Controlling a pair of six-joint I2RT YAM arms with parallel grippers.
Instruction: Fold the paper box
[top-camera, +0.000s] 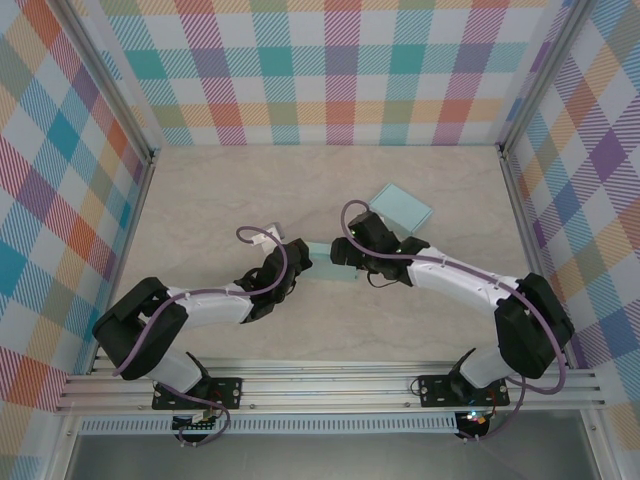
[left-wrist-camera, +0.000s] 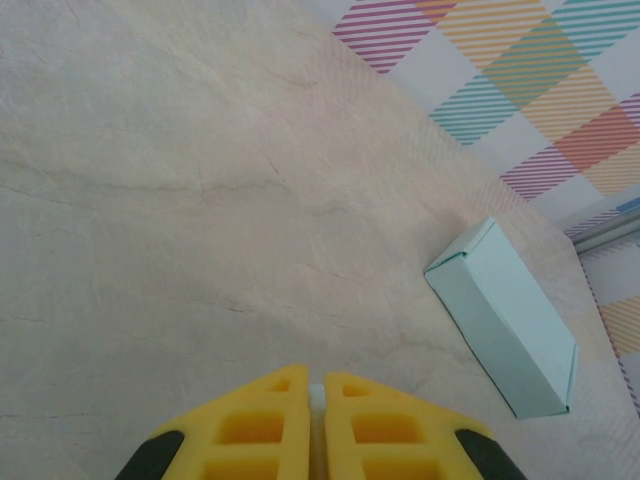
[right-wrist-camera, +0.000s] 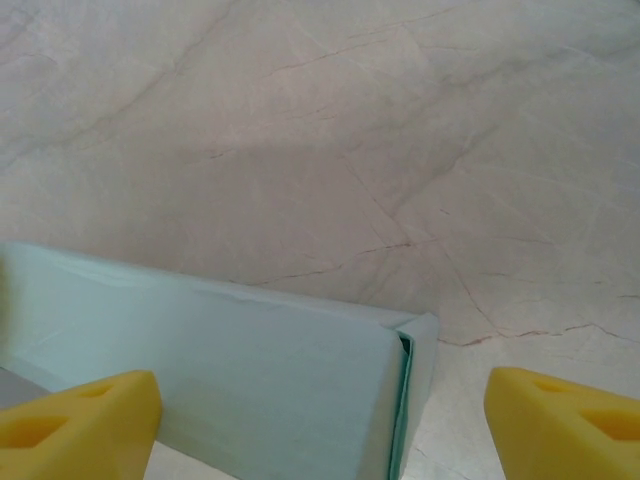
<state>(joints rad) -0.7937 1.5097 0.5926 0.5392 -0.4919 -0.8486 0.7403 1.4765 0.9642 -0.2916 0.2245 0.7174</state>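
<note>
Nearest you, your left gripper (left-wrist-camera: 316, 388) has its yellow fingers pressed together. A thin pale sliver sits between the tips, an edge of the paper box. Just to its right, your right gripper (right-wrist-camera: 322, 388) stands spread wide, one finger on each side of the paper box (right-wrist-camera: 230, 360). No pad is clearly touching it.

That mint box is held up off the marbled table (top-camera: 220, 200) between your two grippers, near the middle. Its right end shows a folded flap standing slightly ajar. Farther back and to the right, close to your right gripper, lies a second mint box (top-camera: 401, 205). Plaid walls (top-camera: 330, 70) close the far side.
</note>
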